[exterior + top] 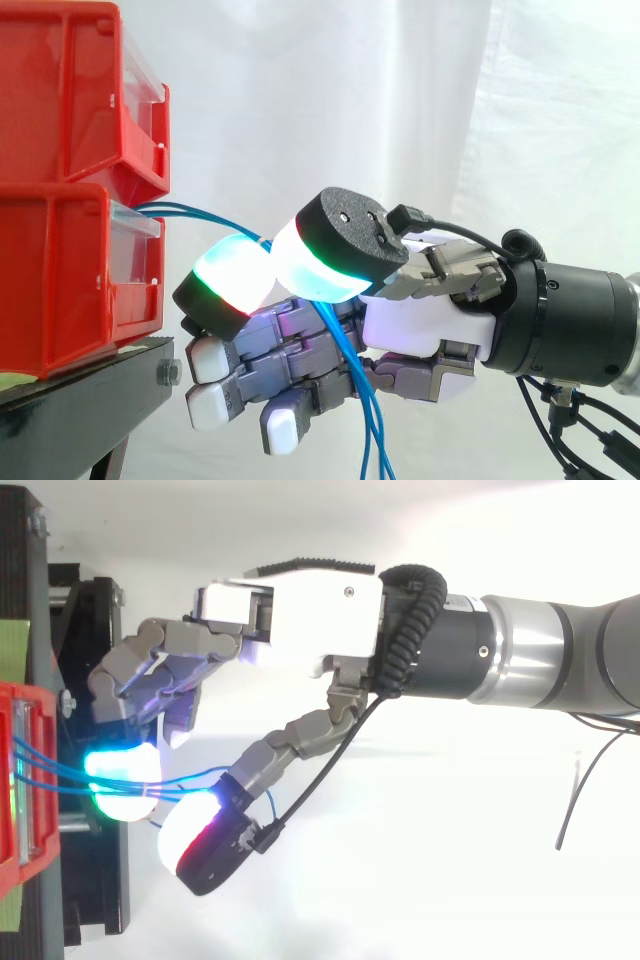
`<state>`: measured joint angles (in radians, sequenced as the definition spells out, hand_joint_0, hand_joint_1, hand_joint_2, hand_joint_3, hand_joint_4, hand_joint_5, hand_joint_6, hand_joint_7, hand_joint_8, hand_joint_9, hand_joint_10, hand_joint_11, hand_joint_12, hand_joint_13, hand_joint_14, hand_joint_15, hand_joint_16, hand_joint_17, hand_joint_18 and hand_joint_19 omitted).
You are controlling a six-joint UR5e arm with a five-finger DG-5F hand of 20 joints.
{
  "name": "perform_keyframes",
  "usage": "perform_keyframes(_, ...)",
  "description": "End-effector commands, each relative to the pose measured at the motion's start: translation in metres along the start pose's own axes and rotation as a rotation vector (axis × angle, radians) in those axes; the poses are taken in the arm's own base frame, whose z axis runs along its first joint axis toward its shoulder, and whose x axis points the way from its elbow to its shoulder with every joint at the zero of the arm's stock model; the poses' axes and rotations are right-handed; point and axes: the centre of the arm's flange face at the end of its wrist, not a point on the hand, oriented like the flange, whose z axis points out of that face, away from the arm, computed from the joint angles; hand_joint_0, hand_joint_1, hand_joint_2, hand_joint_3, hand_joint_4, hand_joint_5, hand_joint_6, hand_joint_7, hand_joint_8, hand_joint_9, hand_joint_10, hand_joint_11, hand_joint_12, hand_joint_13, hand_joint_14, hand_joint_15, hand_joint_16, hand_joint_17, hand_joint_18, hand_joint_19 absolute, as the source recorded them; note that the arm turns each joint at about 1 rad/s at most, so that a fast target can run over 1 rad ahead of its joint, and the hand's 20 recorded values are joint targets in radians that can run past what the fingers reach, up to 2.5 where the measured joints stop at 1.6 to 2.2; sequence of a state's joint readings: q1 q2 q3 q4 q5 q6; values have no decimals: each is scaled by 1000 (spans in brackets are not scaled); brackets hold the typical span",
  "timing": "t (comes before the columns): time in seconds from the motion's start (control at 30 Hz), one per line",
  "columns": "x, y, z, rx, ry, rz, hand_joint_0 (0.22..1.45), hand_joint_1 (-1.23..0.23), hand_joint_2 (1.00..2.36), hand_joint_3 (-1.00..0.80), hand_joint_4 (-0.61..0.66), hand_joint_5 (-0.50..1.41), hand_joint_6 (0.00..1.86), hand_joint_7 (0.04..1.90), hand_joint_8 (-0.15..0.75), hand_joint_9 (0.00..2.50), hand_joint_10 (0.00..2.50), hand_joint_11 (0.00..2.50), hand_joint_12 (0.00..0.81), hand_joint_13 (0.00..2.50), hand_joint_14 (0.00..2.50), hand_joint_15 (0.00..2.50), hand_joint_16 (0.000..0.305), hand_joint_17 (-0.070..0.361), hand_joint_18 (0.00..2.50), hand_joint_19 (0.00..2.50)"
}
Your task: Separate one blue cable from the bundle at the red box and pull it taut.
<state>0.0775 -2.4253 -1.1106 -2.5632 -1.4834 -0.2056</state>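
Hand [420, 330] is level with the lower red bin [60, 270], just clear of its front, above the edge of the black stand [80, 390]. Two glowing pads [235, 265] are pressed together, pinching the blue cables [195, 212]. These leave the bin's front, arc to the pads, pass between them and hang slack down past the palm. The other fingers are curled beneath.

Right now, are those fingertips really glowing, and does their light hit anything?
Yes. Side view: the pads pinching the blue cables glow white and cyan with mostly green rims, and the hand beneath looks violet. Top view: they glow cyan and white, and a green gleam lands on the red bin.
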Motion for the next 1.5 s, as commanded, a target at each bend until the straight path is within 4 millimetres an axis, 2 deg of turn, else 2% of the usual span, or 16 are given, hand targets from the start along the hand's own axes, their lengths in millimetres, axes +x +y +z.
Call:
perform_keyframes(0.0, 1, 0, 0, 0, 1, 0, 516, -894, 1000, -500, 272, -204, 900, 884, 411, 837, 17, 847, 422, 882, 18, 516, 54, 122, 951, 600)
perform_keyframes(0.3, 3, 1, 0, -1, 4, -1, 504, -773, 1000, -500, 271, -201, 868, 912, 419, 858, 17, 834, 432, 894, 17, 530, 57, 128, 972, 631)
perform_keyframes(0.4, 3, 0, 0, 1, 4, -1, 529, -699, 1000, -500, 258, -198, 860, 922, 413, 868, 17, 810, 428, 895, 18, 531, 55, 125, 964, 651)
perform_keyframes(0.47, 4, 0, -1, 8, 7, -1, 591, -616, 1000, -500, 250, -197, 855, 955, 408, 881, 18, 802, 415, 889, 18, 531, 53, 119, 944, 665)
perform_keyframes(0.53, 4, 0, -1, 11, 9, -2, 626, -605, 1000, -500, 252, -197, 862, 963, 406, 888, 15, 804, 412, 890, 17, 526, 53, 119, 945, 666)
perform_keyframes(0.7, 4, -2, -3, 30, 21, -1, 661, -707, 1011, -351, 240, -201, 881, 973, 414, 877, 17, 822, 416, 889, 17, 520, 53, 119, 951, 659)
perform_keyframes(0.93, 5, -3, -4, 35, 27, -1, 726, -859, 1013, -334, 219, -212, 902, 1004, 408, 846, 18, 867, 416, 865, 19, 526, 52, 118, 940, 633)
perform_keyframes(1.03, 5, -3, -4, 40, 28, -1, 764, -896, 1011, -365, 249, -214, 930, 1005, 407, 848, 18, 898, 411, 863, 19, 526, 52, 117, 929, 629)
perform_keyframes(1.17, 4, -4, -5, 41, 28, -2, 809, -908, 1000, -500, 249, -208, 939, 1014, 408, 901, 19, 952, 408, 888, 18, 546, 51, 115, 922, 611)
perform_keyframes(1.37, 4, -4, -5, 37, 48, -2, 756, -905, 1000, -500, 256, -197, 946, 1030, 424, 982, 19, 1069, 412, 906, 19, 542, 51, 114, 948, 592)
perform_keyframes(1.47, 3, -4, -5, 37, 49, 0, 675, -932, 1000, -500, 261, -196, 946, 1036, 427, 996, 19, 1089, 410, 910, 19, 549, 51, 114, 951, 603)
